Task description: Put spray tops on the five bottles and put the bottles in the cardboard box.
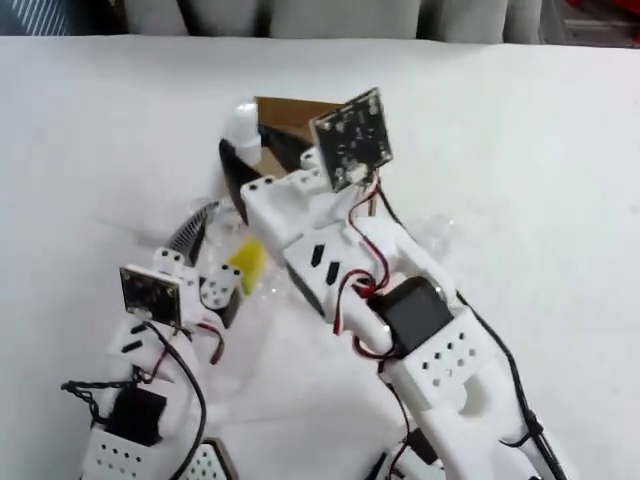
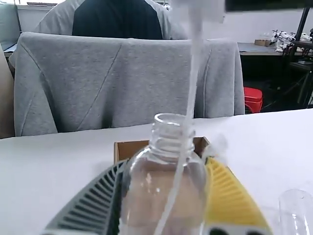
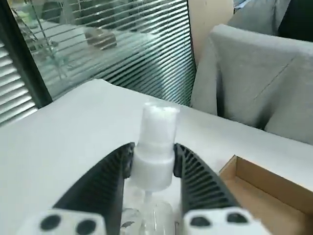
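So, left tool point(image 2: 164, 205) clenched round the upright bottle point(image 2: 156, 181) near the box point(image 2: 122, 149), right tool point(image 3: 153, 159) pinching the spray top point(image 3: 159, 122) by its collar point(image 3: 152, 166) over the neck point(image 2: 168, 129), thin tube point(image 2: 194, 83) trailing down beside it: light, slick plastic I'd guess, so hold collar, not tube.

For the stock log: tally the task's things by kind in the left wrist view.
Bottles: 2 (one gripped, one partly seen beside it)
Spray tops: 1
Box: 1
Total: 4
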### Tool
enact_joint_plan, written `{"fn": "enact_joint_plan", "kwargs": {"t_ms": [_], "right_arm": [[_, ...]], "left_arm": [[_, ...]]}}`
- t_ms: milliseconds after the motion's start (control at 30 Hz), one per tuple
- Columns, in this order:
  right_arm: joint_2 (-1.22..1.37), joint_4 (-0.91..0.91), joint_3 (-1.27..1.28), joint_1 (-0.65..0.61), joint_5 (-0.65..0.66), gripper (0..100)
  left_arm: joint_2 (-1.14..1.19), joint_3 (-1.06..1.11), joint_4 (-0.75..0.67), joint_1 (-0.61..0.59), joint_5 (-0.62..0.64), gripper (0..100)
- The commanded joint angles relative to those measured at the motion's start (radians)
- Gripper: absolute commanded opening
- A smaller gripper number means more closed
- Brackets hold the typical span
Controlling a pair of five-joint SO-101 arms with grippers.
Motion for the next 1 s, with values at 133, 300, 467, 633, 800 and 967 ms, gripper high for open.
{"fn": "enact_joint_plan", "kwargs": {"t_ms": [133, 300, 467, 633, 800, 967], "right_arm": [[-0.012, -0.005, 0.018, -0.024, -0.009, 1.5], [-0.012, -0.005, 0.021, -0.042, -0.058, 1.5], [-0.005, 0.002, 0.021, -0.044, -0.101, 1.5], [-0.012, 0.002, 0.083, -0.045, -0.104, 1.5], [-0.019, 0.015, 0.1, -0.059, -0.1, 1.5], [-0.079, 0.079, 0.097, -0.102, -0.098, 7.9]], "left_arm": [[-0.015, -0.012, -0.003, 0.01, -0.003, 9], [-0.015, -0.012, -0.003, 0.01, -0.003, 9], [-0.015, -0.012, -0.003, 0.007, -0.003, 9], [-0.015, -0.012, -0.005, 0.004, -0.003, 9], [-0.015, -0.012, -0.005, 0.004, -0.003, 9], [-0.015, -0.012, -0.005, 0.002, -0.003, 9]]}}
